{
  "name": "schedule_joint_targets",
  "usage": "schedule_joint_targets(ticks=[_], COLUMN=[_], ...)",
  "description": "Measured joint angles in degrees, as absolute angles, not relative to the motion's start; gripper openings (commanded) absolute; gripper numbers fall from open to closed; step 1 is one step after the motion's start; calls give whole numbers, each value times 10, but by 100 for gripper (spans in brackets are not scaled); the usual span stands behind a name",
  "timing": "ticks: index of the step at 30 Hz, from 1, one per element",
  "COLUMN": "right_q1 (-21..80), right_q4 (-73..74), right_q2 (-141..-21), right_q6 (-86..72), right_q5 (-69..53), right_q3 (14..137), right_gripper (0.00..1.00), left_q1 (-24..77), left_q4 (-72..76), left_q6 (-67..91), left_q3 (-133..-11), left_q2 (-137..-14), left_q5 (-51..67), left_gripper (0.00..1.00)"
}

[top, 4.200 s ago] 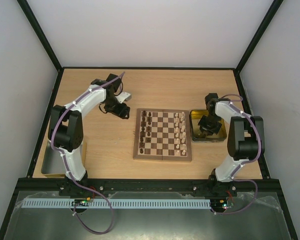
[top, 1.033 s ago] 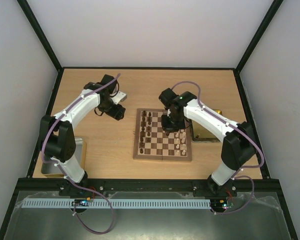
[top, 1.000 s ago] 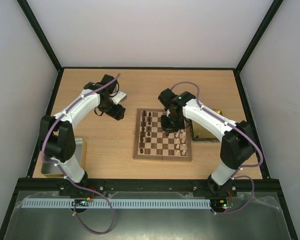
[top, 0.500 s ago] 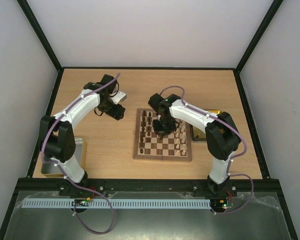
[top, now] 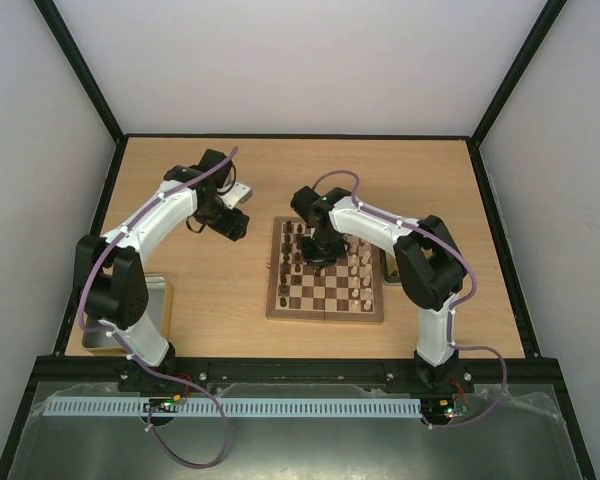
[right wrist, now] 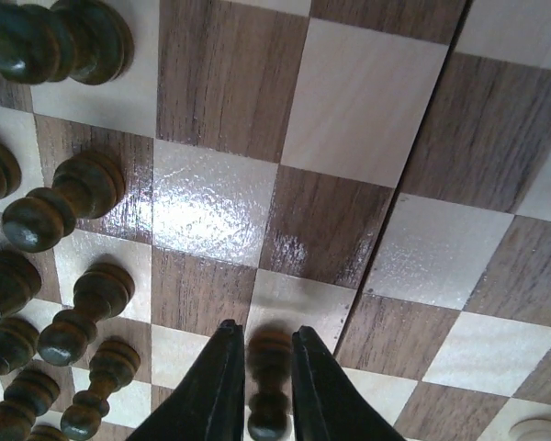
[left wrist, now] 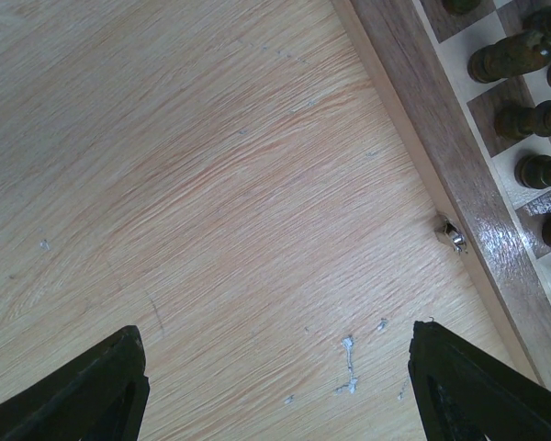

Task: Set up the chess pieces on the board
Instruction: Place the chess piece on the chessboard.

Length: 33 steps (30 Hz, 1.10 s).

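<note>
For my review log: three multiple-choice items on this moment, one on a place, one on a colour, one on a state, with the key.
1. The left gripper hangs over: A) bare table beside the board; B) the board's middle; C) a sink.
2. The chess piece in the right gripper is: A) pale cream; B) red; C) dark brown.
3. The left gripper is: A) shut on a piece; B) open and empty; C) shut on the board's border.
Key: 1 A, its wrist view shows wood grain beside the board's border; 2 C, the right wrist view shows it dark; 3 B, its fingers stand wide apart, nothing between.
</note>
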<state>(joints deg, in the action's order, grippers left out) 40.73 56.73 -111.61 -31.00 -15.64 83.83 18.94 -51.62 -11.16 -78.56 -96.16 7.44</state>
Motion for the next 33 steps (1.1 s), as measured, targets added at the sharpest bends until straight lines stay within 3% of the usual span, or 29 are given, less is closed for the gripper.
schedule_joint_targets(ticks=[21,33], right_q1=[407,408], right_q4=[564,562], right_q2=[-1117,-1109], right_q6=[-308,-308], right_q5=[-150,-150], right_q3=[836,808], right_gripper=[22,13], left_q1=[187,187], left_q4=[-515,-515], left_q6=[-112,-112], left_q3=[-780,-780], left_q2=[-955,-955], left_q5=[74,75], left_gripper=[78,78])
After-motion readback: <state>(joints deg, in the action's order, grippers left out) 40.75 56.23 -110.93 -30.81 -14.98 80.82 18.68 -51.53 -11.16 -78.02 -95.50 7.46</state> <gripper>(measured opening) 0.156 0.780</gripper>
